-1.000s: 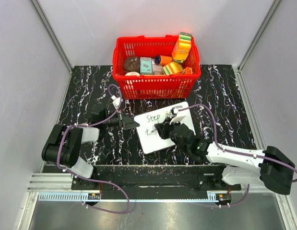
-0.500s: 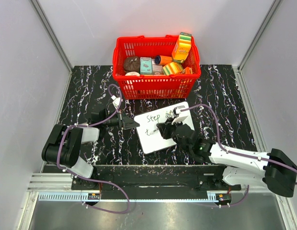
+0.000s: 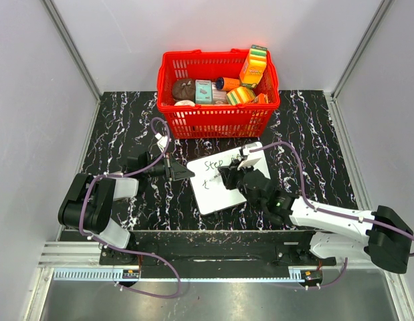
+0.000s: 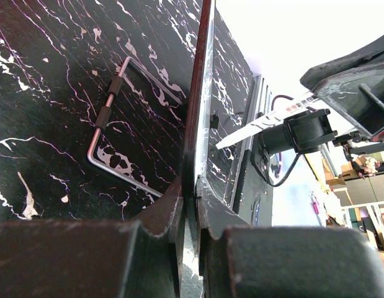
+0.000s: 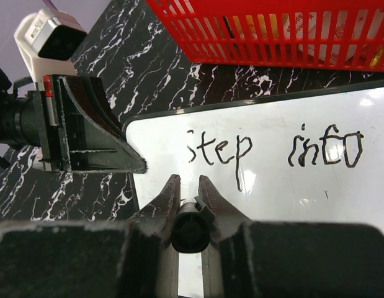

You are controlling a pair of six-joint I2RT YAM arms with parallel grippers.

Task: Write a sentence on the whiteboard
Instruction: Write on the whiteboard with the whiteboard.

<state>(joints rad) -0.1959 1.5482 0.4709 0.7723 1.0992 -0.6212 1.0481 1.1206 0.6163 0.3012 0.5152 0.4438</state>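
While the whiteboard (image 3: 217, 197) was clamped at its left edge by the left gripper (image 3: 182, 172), the marker (image 5: 190, 228) pinched in the right gripper (image 5: 187, 181) was recorded near of the sentence (image 5: 272, 149).

red basket (image 3: 218, 124) near whiteboard (image 3: 215, 196), blocking far side

A black counter (image 3: 126, 120) veined with white sits between plain pale grey walls (image 3: 33, 100) and aluminium corner posts (image 3: 71, 50).

From above, the right arm (image 3: 314, 215) covers much of the end of line 1 of the sentence (image 3: 213, 164) on the whiteboard (image 3: 210, 197).
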